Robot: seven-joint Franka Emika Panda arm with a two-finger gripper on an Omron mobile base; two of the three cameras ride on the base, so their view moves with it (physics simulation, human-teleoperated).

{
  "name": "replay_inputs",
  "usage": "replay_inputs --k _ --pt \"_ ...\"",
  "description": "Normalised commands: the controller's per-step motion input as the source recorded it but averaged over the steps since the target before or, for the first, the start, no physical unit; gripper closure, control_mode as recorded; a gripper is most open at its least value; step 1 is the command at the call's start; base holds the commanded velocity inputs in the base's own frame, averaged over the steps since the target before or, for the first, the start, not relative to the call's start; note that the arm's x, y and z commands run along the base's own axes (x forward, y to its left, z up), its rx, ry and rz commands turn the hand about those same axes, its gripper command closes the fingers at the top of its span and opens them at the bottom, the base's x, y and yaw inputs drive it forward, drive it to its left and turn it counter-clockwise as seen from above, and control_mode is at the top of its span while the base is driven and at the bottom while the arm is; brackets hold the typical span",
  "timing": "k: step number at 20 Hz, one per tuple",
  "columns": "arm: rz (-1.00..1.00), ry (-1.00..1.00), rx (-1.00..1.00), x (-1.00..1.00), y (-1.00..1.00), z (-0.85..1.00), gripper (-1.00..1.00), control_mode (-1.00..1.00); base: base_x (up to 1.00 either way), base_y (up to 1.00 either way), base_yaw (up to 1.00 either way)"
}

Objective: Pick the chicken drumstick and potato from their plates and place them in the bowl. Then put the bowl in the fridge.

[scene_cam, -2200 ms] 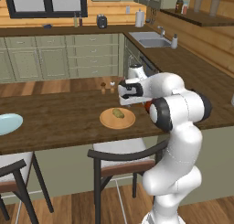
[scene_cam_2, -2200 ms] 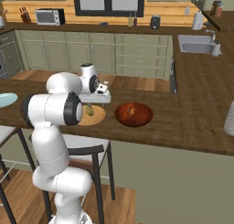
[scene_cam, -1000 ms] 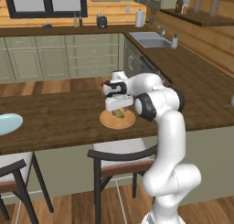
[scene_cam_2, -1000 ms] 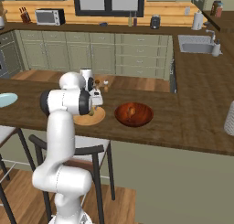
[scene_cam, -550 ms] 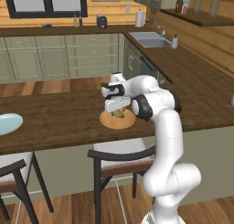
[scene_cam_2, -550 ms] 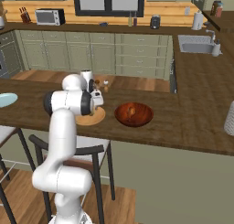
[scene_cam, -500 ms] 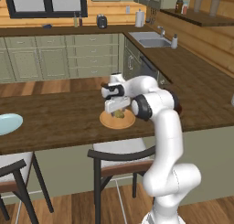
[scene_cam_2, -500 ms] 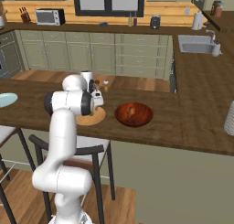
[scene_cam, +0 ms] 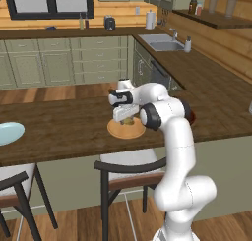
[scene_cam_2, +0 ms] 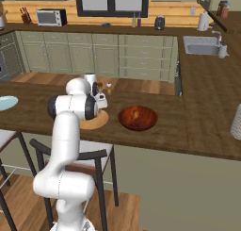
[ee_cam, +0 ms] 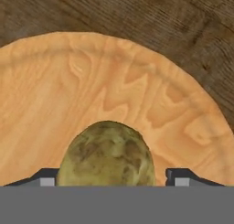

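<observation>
Straddling the lumpy, mottled potato [ee_cam: 106,153] (on the grained wooden plate [ee_cam: 137,95]), the jaws stand open.

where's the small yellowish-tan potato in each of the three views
Left base view: the small yellowish-tan potato lies just left of centre, on the tan wooden plate, under the gripper.
Right base view: I can't make it out; the arm stands in front of that plate, left of centre.
Hand view: bottom centre, between the fingertips.
Shared landmark: the tan wooden plate.
</observation>
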Motion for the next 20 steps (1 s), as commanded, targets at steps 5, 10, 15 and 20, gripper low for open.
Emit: replay_inputs --k 5,10,15,20 --pt "0.02 0.0 0.01 -0.09 -0.2 0.02 1.0 -1.0 0.0 0.0 0.0" --pt "0.02 0.0 0.04 -0.37 -0.28 0.86 1.0 -1.0 0.0 0.0 0.0" --pt "0.0 -0.04 0.0 -0.53 -0.85 1.0 1.0 -1.0 0.0 0.0 0.0" --pt "-0.08 0.0 0.0 -0.34 -1.0 0.59 1.0 -1.0 0.0 0.0 0.0"
